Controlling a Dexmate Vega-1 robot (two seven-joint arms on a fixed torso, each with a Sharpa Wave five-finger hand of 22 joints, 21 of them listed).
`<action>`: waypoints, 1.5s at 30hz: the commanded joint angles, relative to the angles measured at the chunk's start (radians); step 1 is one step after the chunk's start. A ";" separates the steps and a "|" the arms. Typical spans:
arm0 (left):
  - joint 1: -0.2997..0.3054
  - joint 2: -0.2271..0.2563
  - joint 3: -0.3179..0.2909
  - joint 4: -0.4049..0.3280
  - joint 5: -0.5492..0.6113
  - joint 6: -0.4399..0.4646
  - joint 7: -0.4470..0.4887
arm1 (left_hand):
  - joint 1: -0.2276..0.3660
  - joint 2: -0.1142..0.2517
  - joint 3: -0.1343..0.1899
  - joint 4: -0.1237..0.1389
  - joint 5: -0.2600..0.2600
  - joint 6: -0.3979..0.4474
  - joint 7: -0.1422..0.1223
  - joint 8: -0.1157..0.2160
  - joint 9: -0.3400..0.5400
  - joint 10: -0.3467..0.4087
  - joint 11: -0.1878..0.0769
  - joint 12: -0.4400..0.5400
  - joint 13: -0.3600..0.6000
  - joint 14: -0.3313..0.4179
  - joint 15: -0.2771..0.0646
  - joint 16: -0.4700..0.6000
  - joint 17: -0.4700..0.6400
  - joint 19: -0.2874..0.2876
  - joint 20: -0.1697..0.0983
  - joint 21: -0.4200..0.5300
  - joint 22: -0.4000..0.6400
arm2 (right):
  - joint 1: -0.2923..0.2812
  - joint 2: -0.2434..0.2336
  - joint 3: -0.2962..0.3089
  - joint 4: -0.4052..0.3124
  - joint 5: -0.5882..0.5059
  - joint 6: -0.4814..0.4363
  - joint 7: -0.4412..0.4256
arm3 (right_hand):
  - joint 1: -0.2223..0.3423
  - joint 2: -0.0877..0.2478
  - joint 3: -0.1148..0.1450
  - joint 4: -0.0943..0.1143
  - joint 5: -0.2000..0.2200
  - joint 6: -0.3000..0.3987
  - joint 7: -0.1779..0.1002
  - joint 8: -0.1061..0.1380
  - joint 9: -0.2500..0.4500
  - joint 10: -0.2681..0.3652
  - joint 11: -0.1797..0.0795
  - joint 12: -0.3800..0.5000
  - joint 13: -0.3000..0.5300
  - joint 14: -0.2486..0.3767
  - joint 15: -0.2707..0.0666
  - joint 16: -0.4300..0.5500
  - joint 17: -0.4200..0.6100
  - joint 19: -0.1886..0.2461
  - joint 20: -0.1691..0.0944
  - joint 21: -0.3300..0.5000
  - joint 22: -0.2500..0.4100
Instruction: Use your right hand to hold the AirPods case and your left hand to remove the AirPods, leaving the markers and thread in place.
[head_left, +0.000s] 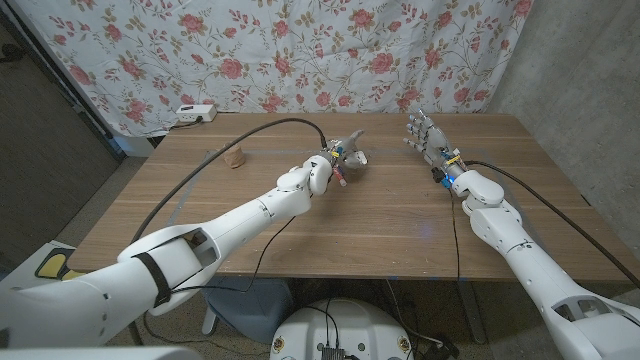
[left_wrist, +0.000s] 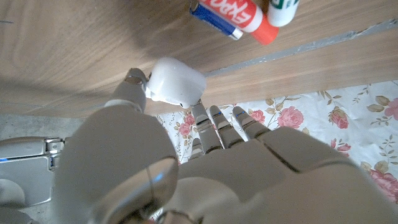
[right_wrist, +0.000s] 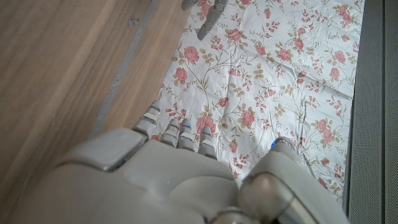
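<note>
At surface (head_left: 400, 230) centre, left robot hand (head_left: 345, 160) pinches AirPods case (left_wrist: 176, 81) beside markers (left_wrist: 233, 15); right robot hand (head_left: 428, 138) open, empty, well apart. Roles look reversed; AirPods apparently not yet removed.

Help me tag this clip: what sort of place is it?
Probably a makeshift indoor recording corner, not a home: a bare wooden table, a floral sheet hung as a backdrop, and a concrete wall at the side.

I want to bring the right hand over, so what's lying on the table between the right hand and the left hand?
In the head view, only bare wooden table lies between the right hand and the left hand.
</note>
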 joint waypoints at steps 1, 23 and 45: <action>0.034 0.002 -0.052 -0.052 -0.010 0.008 0.046 | -0.001 0.010 -0.007 0.002 0.003 0.005 0.005 -0.003 0.005 0.090 -0.098 0.003 0.005 0.006 0.008 -0.006 0.002 0.006 0.002 -0.001 0.003 | 0.004 0.005 0.000 0.013 0.004 0.013 0.009 | -0.001 0.010 0.002 -0.004 -0.002 -0.003 -0.002 0.001 0.004 0.002 0.003 0.003 0.001 -0.002 0.000 0.004 0.002 -0.001 0.008 0.001 0.002; 0.050 -0.020 -0.133 -0.071 -0.109 -0.075 0.073 | 0.001 0.011 -0.016 0.004 0.004 0.002 0.012 -0.008 0.005 0.078 -0.098 0.003 0.009 -0.009 0.019 -0.015 0.003 0.001 0.005 -0.004 0.003 | -0.008 0.014 0.013 0.029 0.019 0.044 0.018 | 0.000 0.010 0.003 -0.007 -0.002 -0.002 -0.002 0.001 0.004 0.002 0.005 0.003 0.001 -0.004 0.002 0.003 0.001 -0.001 0.007 0.001 0.002; 0.037 -0.055 -0.206 0.036 -0.336 -0.292 0.109 | 0.006 0.015 -0.023 0.005 0.005 0.006 0.019 -0.008 0.005 0.075 -0.097 0.005 0.014 -0.011 0.022 -0.017 0.004 0.001 0.004 -0.004 0.003 | -0.020 0.013 0.021 0.016 0.028 0.048 0.016 | 0.000 0.010 0.002 -0.009 -0.003 -0.002 -0.001 0.001 0.004 0.002 0.003 0.003 0.001 -0.004 0.002 0.003 0.001 -0.001 0.007 0.001 0.002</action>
